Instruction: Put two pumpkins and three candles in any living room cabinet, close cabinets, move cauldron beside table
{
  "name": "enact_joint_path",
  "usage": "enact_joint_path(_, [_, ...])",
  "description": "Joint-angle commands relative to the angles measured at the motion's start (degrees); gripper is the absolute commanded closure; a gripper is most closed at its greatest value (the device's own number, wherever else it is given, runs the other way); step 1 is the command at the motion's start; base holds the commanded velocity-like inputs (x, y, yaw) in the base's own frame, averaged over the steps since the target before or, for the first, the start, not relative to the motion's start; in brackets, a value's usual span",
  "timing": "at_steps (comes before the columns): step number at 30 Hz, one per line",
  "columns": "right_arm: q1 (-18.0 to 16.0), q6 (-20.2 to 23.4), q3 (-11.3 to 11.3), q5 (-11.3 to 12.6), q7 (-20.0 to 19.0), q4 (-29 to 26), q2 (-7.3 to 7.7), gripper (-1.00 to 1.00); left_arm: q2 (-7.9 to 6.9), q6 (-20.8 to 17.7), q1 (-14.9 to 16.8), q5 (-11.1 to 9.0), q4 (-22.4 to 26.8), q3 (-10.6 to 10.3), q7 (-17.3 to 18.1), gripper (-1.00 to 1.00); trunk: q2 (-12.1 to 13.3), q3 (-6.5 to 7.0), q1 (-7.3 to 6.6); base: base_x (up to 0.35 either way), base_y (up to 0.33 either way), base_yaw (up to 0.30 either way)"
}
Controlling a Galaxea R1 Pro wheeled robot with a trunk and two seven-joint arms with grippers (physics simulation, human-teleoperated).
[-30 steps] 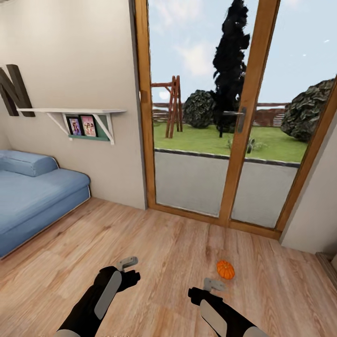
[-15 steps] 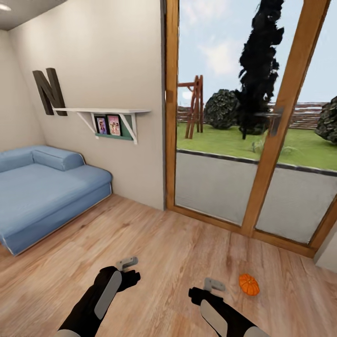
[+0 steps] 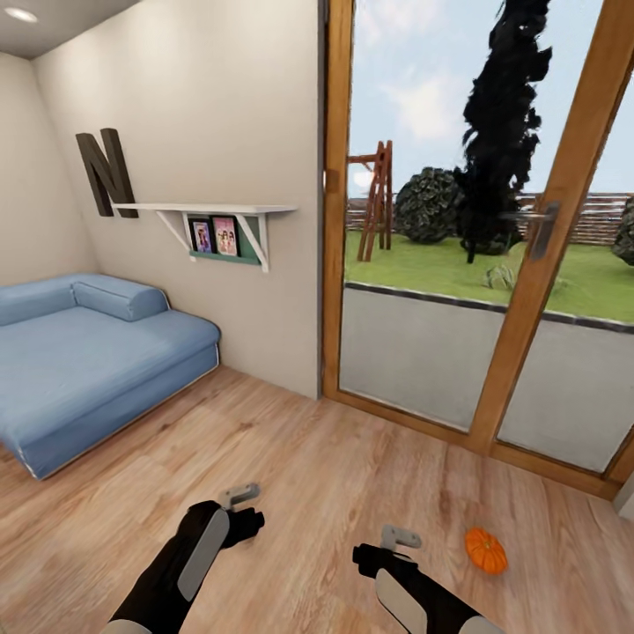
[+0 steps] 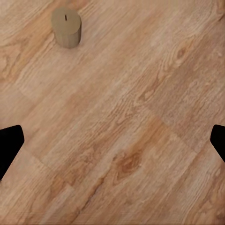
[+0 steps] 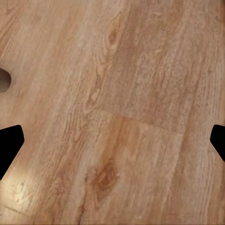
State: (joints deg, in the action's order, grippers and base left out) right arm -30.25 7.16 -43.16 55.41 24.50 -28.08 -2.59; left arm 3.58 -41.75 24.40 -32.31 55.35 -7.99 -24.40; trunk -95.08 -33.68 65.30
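- A small orange pumpkin (image 3: 486, 549) lies on the wooden floor (image 3: 335, 475), well in front of the glazed patio door (image 3: 493, 291) and on the room side of its sill.
- The right gripper (image 3: 401, 534) hangs over bare boards just beside the pumpkin, on the side away from the door's right-hand edge, without touching it.
- In the right wrist view its two dark fingertips (image 5: 10, 145) stand wide apart at the picture's edges with only floor between them, so the right gripper (image 5: 112, 145) is spread and holds nothing.
- The left gripper (image 3: 239, 496) hovers above the floor farther from the patio door than the pumpkin, toward the blue sofa (image 3: 88, 352).
- In the left wrist view its fingertips (image 4: 10, 147) are likewise parted with bare planks between them; the left gripper (image 4: 112, 147) is released and empty.
- A short squat candle (image 4: 66, 26) stands upright on the boards ahead of the left gripper, apart from both fingers, its small wick showing on top.
- A greyish rounded shape (image 5: 3, 79) is cut off at the edge of the right wrist view; I cannot tell what it is.
- The sofa sits against the wall to the side of the patio door, below a white wall shelf (image 3: 207, 211) that carries two framed photos (image 3: 214, 236).
- A big dark letter N (image 3: 106, 171) hangs on the wall beside the shelf, on the side away from the door.
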Motion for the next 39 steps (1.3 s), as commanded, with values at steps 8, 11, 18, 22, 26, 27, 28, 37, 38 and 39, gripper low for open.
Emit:
enact_joint_path(8, [-0.1,0.2,-0.4,0.2,0.5,-0.2,0.13,-1.0,-0.01,-0.1,0.0,-0.6,0.0,-0.1,-0.6,-1.0,0.0,-0.03,0.02,0.117,0.031,0.0])
enact_joint_path(11, [-0.1,0.4,-0.5,0.2,0.6,-0.7,-0.03,-1.0,-0.09,-0.1,0.0,-0.6,0.0,-0.1,-0.6,-1.0,0.0,-0.03,0.02,0.227,0.084,0.0])
enact_joint_path(18, [-0.1,6.6,-0.5,0.1,3.5,-1.1,-0.29,-1.0,-0.23,-0.1,0.0,-0.6,0.1,0.0,-0.6,-1.0,0.0,-0.03,0.02,0.118,0.042,0.0])
enact_joint_path(22, [-0.4,11.8,-0.3,0.1,7.6,-4.8,-0.3,-1.0,-0.29,-0.1,0.0,-0.6,0.2,0.1,-0.6,-1.0,0.0,-0.03,0.02,0.192,0.127,0.0])
enact_joint_path(26, [-0.8,17.9,0.3,0.3,9.0,-10.2,-0.11,-1.0,-0.23,0.0,0.0,-0.5,0.4,0.1,-0.6,-1.0,0.0,-0.03,0.02,0.091,0.044,0.0])
enact_joint_path(27, [-1.0,18.7,0.3,0.4,9.0,-10.5,-0.1,-1.0,-0.2,0.1,0.0,-0.4,0.4,0.1,-0.7,-1.0,0.0,-0.03,0.02,0.033,0.016,0.0])
enact_joint_path(28, [-1.2,19.5,0.4,0.4,9.1,-10.8,-0.09,-1.0,-0.17,0.1,0.0,-0.4,0.3,0.1,-0.7,-1.0,0.0,-0.03,0.02,0.026,0.013,0.0])
enact_joint_path(37, [-5.2,25.4,1.1,0.6,9.2,-12.3,0.04,-1.0,0.01,0.0,0.0,-0.6,0.1,0.9,-3.4,-1.0,0.0,-0.03,0.02,0.006,0.003,0.0])
enact_joint_path(38, [-5.2,25.4,1.2,0.6,9.2,-12.3,0.04,-1.0,0.05,0.0,0.0,-0.7,0.0,1.2,-4.2,-1.0,0.0,-0.03,0.02,0.0,0.0,0.0])
enact_joint_path(39, [-5.3,25.5,1.2,0.5,9.2,-12.5,0.04,-1.0,0.13,0.0,0.0,-0.8,0.0,1.7,-5.8,-1.0,0.0,-0.03,0.02,0.0,0.0,0.0])
